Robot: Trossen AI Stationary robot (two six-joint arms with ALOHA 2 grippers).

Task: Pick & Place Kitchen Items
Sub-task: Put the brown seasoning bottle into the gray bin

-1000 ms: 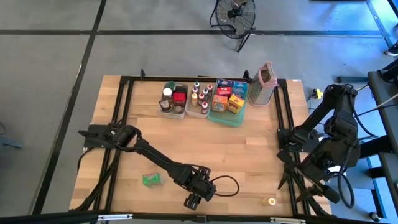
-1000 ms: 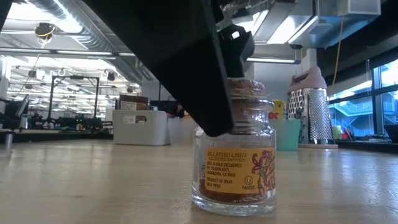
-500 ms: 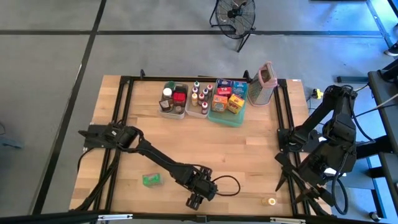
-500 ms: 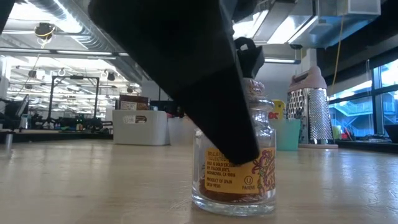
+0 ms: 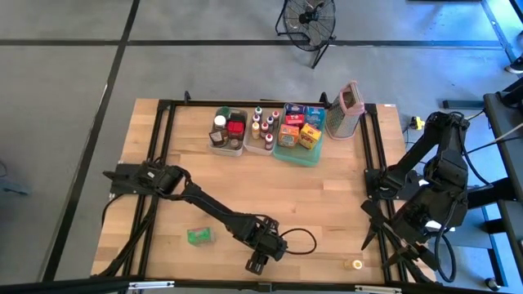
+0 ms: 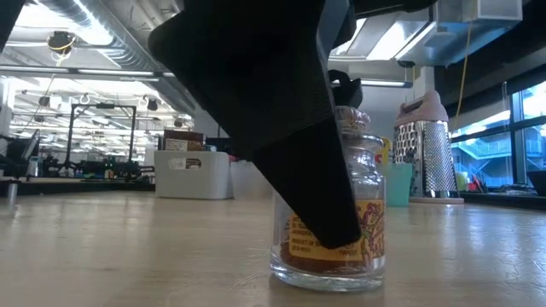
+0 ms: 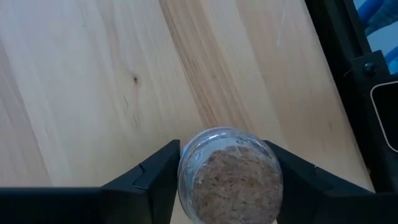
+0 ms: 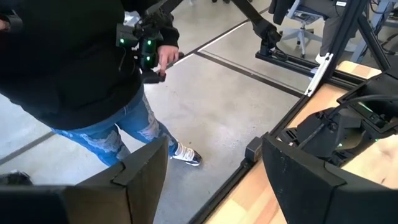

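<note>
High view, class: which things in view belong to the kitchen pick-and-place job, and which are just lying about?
Job: cork-topped jar, green packet, spice bottles, food boxes.
Lying about: box grater, floor fan.

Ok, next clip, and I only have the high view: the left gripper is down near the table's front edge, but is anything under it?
Observer: Yes. The left wrist view shows the left gripper closed on a cork-topped jar, a finger against each side.
Operator: Lifted?
Observer: No. In the low view the jar stands upright on the table.
Operator: Right arm?
Observer: The right gripper is open and empty, facing the floor beside the table.
</note>
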